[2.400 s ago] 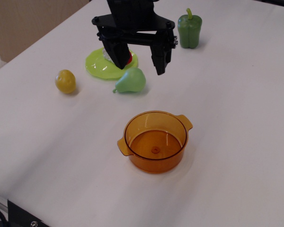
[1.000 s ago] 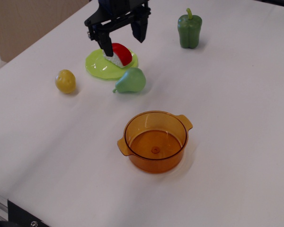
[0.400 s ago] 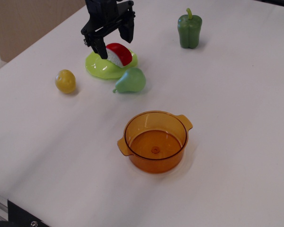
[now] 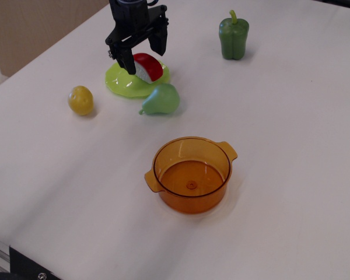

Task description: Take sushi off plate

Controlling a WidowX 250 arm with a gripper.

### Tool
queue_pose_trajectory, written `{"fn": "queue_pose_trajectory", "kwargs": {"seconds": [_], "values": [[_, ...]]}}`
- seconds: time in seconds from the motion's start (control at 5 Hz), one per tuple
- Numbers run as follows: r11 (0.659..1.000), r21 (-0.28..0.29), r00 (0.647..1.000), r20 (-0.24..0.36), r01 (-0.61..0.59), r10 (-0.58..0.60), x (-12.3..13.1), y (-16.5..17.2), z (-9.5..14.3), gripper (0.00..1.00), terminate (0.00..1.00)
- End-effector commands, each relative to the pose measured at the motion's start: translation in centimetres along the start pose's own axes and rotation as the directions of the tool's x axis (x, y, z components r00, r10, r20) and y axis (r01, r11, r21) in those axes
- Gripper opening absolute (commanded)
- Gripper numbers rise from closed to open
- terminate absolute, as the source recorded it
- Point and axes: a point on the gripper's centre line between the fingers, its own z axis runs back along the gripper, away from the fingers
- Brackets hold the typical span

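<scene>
The sushi, red top over a white base, lies on the lime-green plate at the back left of the table. My black gripper has come down over it from above. One finger stands at the sushi's left side and the other finger at its right rear. The jaws are open, narrowly straddling the sushi. The sushi still rests on the plate. Whether the fingers touch it I cannot tell.
A green pear lies right at the plate's front edge. A yellow lemon sits to the left. A green bell pepper stands at the back right. An orange translucent two-handled pot sits in the middle foreground.
The gripper has moved left from above the pear to over the plate, come down around the sushi, and its jaws have turned. The sushi and plate have barely moved.
</scene>
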Motion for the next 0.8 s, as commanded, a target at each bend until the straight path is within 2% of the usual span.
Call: {"fn": "queue_pose_trajectory", "kwargs": {"seconds": [0.0,0.2,0.4,0.6], "values": [[0.999,0.031,0.999,0.046,-0.025,0.024,0.3,0.3,0.8,0.0,0.0],[0.999,0.029,0.997,0.068,-0.036,0.034,0.1,0.4,0.9,0.0,0.0],[1.0,0.001,0.993,0.115,0.007,-0.007,0.2,0.6,2.3,0.0,0.0],[0.998,-0.05,0.983,0.178,0.047,-0.038,0.0,0.8,4.9,0.0,0.0]]}}
